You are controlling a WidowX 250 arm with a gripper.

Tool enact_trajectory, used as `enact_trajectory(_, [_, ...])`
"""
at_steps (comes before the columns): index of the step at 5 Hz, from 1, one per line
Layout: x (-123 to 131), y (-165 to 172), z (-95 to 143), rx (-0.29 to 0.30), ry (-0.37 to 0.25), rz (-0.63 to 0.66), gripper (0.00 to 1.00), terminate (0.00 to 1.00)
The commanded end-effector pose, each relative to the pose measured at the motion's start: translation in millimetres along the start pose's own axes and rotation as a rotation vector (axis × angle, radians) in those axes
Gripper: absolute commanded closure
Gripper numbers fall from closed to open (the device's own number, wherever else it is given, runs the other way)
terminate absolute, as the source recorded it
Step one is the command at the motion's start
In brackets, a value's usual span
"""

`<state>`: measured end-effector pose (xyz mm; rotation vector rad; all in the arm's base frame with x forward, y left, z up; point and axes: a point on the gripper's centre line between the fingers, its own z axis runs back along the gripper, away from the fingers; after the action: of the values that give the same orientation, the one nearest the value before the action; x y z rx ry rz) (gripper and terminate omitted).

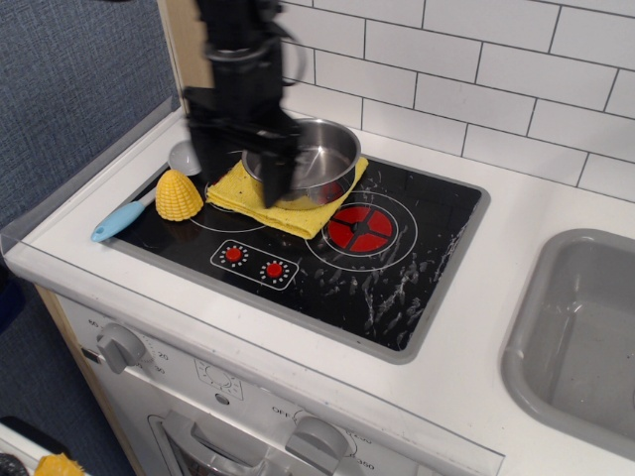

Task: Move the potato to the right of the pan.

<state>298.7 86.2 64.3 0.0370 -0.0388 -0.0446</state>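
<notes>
The potato is a small yellow ridged dome standing on the black stovetop at the left, next to the spoon. The shiny steel pan sits on a yellow cloth at the back middle of the stove. My gripper hangs over the cloth's left part, between the potato and the pan, blurred by motion. Its two dark fingers are spread apart and hold nothing. The arm hides the pan's left rim and handle.
A white-and-blue plastic spoon lies left of the potato. A red burner is right of the pan. Two red knobs mark the stove front. A grey sink is at right; tiled wall behind.
</notes>
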Motion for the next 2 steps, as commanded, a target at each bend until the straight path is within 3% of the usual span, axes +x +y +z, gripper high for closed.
enact_trajectory(1, [-4.3,58.8,9.0,0.049,-0.078,0.11,0.0,0.0])
enact_trajectory(2, [-5.0,72.0,12.5,0.05,-0.096,0.148,0.0,0.0])
